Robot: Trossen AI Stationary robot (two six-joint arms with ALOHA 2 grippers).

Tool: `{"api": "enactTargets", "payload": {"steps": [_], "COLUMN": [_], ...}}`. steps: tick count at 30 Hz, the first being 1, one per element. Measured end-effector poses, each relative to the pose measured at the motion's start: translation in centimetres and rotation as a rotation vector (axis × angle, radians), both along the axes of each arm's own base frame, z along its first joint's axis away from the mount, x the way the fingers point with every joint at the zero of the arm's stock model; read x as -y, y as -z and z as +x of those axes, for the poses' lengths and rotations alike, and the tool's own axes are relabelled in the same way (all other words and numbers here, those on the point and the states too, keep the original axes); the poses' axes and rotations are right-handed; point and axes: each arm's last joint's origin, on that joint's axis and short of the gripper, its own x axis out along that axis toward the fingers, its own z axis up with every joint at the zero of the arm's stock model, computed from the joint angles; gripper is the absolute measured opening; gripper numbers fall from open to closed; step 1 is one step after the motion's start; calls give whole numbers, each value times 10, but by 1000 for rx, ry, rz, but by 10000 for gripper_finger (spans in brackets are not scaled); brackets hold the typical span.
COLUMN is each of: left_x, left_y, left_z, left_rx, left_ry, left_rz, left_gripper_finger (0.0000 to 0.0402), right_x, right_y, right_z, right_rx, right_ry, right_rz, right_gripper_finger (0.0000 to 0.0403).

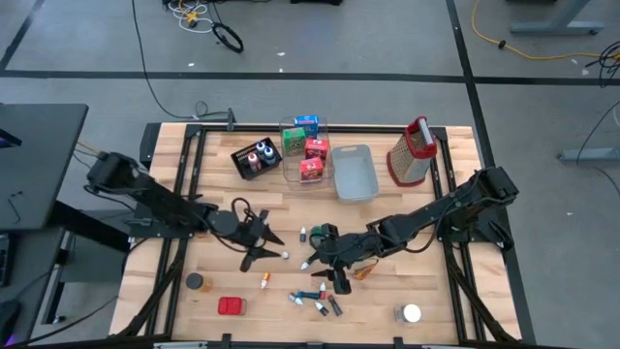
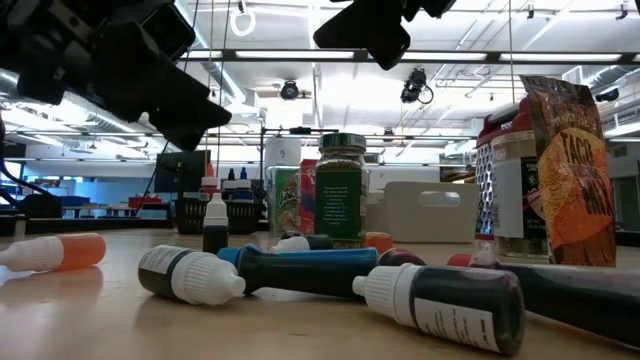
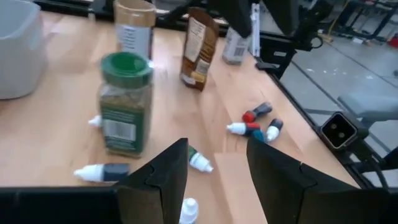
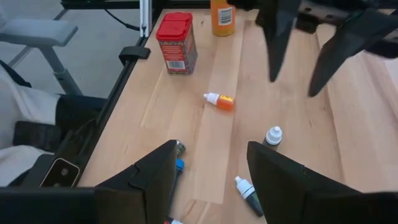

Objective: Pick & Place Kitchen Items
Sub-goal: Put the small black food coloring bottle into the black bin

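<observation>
Green-lidded glass spice jar could tip over. Left gripper, right gripper: fingers apart, empty, close together, might bump.

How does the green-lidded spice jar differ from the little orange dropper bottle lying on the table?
The green-lidded spice jar stands upright, while the orange dropper bottle lies on its side. The jar is much the bigger, wide and filled with dark greenish flakes behind a green label; the dropper bottle is slim, orange, with a white pointed cap. The jar's lid is broad and flat. Both rest on the wooden table, and neither is held by a gripper.
</observation>
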Motion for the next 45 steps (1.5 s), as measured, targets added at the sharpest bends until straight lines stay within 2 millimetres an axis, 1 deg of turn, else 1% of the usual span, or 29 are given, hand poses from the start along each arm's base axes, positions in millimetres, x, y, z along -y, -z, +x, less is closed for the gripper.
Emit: {"api": "enactTargets", "payload": {"steps": [8, 14, 17, 22, 27, 34, 37, 40, 45], "left_x": [15, 21, 21, 19, 17, 15, 15, 14, 15], "left_y": [13, 26, 31, 39, 48, 51, 54, 57, 51], "left_z": [13, 27, 31, 29, 26, 24, 23, 21, 24], "left_rx": [58, 12, -4, -65, -166, -194, -232, -268, -199], "left_ry": [39, 33, 22, -33, -53, -74, -74, -81, -70], "left_rz": [-21, -2, 25, 96, 116, 140, 150, 149, 152], "left_gripper_finger": [173, 173, 173, 173, 173, 170, 156, 130, 79], "right_x": [0, 1, 1, 1, 1, 1, 1, 1, 1], "right_y": [0, 1, 3, 5, 5, 4, 4, 4, 4], "right_z": [0, 0, -2, -3, -3, -3, -3, -2, -2], "right_rx": [-1, -10, -30, -50, -48, -45, -45, -40, -34], "right_ry": [0, 17, 22, 23, 22, 22, 22, 22, 22], "right_rz": [-1, -12, -23, -31, -33, -31, -31, -30, -27], "right_gripper_finger": [206, 206, 206, 206, 206, 206, 206, 206, 206]}}
